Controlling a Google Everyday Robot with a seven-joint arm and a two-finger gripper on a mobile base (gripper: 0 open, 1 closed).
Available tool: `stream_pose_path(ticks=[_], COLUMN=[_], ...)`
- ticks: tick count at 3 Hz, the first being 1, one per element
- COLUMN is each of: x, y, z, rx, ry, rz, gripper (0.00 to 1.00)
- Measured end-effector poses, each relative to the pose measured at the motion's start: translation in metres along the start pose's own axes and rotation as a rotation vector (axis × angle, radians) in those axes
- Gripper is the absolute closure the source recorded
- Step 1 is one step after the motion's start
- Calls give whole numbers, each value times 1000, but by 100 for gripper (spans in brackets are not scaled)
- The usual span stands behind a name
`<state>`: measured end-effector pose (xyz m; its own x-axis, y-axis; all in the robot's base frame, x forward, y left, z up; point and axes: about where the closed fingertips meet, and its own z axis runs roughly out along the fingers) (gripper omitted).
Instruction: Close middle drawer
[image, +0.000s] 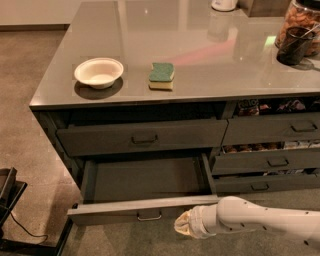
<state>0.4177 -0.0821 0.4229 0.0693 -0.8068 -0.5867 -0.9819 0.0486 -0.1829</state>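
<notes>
Camera view: worktop (210, 75) unit w/ middle drawer (145, 180) pulled well out below it, nothing seen inside. Rigid, prob light, should slide easy; push flat front near loop pull (149, 216), no grip needed. Claw (185, 226) just below front, right of pull; open/closed can't tell

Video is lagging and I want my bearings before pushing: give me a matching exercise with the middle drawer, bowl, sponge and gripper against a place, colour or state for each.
Things:
1. middle drawer
2. bowl
3. sponge
4. gripper

Descriptions:
A. green over yellow
B. low, just in front of the open drawer's front
C. pulled far out
D. white and round

Pairs: 1-C, 2-D, 3-A, 4-B
</notes>
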Motion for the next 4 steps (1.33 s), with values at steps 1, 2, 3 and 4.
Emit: stream_pose_path(ticks=[1, 2, 3, 4], x=[6, 15, 23, 24], y=[-1, -8, -17, -27], z=[2, 7, 13, 13], rx=[38, 114, 187, 272], ry=[-3, -12, -29, -41], rz=[6, -3, -12, -39], gripper=[100, 100, 100, 100])
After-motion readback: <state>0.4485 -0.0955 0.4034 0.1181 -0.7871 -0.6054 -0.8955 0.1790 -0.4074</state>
